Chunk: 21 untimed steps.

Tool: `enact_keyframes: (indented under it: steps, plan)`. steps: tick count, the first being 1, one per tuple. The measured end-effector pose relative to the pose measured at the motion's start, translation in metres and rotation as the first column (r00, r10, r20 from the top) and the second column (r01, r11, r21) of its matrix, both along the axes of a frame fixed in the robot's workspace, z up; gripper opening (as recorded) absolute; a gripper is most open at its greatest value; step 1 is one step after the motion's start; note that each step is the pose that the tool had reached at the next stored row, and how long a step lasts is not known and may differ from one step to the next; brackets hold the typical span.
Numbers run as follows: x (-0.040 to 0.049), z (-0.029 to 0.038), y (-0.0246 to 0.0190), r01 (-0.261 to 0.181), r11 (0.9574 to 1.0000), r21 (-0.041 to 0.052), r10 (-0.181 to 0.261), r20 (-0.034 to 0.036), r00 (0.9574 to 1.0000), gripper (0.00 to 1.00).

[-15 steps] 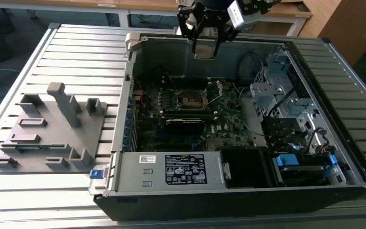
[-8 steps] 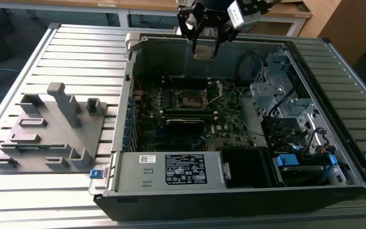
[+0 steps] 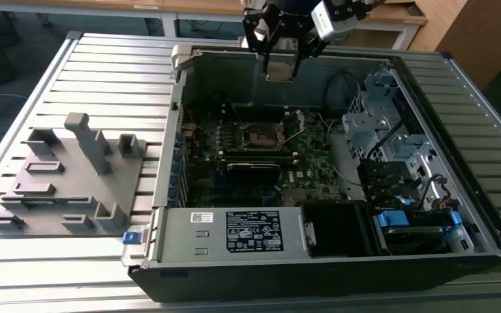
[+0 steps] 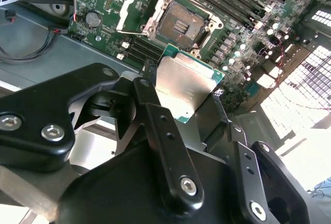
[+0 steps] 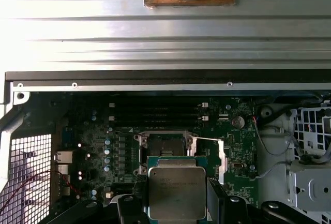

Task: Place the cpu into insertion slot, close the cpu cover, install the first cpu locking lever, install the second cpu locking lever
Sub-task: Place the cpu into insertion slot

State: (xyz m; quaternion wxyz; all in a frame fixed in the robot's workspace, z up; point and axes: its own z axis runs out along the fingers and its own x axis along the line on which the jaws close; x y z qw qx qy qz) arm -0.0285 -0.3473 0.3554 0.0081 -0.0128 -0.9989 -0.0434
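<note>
My gripper (image 3: 280, 60) hangs above the far wall of the open computer case (image 3: 172, 215), shut on the cpu (image 3: 279, 69), a flat silvery square chip. In both wrist views the cpu (image 4: 186, 85) (image 5: 177, 193) sits between the black fingers (image 4: 150, 97) (image 5: 214, 195), held well above the board. The insertion slot (image 3: 260, 135) (image 4: 181, 26) (image 5: 164, 149) lies bare on the green motherboard, with a dark centre and a metal rim. The cpu cover (image 4: 135, 8) (image 5: 221, 157) stands swung open beside the slot. The chip is up off the slot, close to the case's far wall.
A grey moulded fixture (image 3: 68, 176) lies on the slatted table at the exterior view's left. Inside the case are the power supply (image 3: 233, 231), a drive cage (image 3: 390, 137), long black memory slots (image 5: 155, 113) and loose cables (image 4: 31, 32).
</note>
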Motion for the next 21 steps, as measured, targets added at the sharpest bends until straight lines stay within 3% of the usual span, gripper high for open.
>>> enact_keyframes:
  steps: [9,21]
  plan:
    - [0.0,-0.0085,0.0,0.0,1.0,0.0,0.0,0.0036,1.0,0.54]
    - [0.0,-0.0117,0.0,0.0,1.0,0.0003,0.0,0.0036,1.0,0.54]
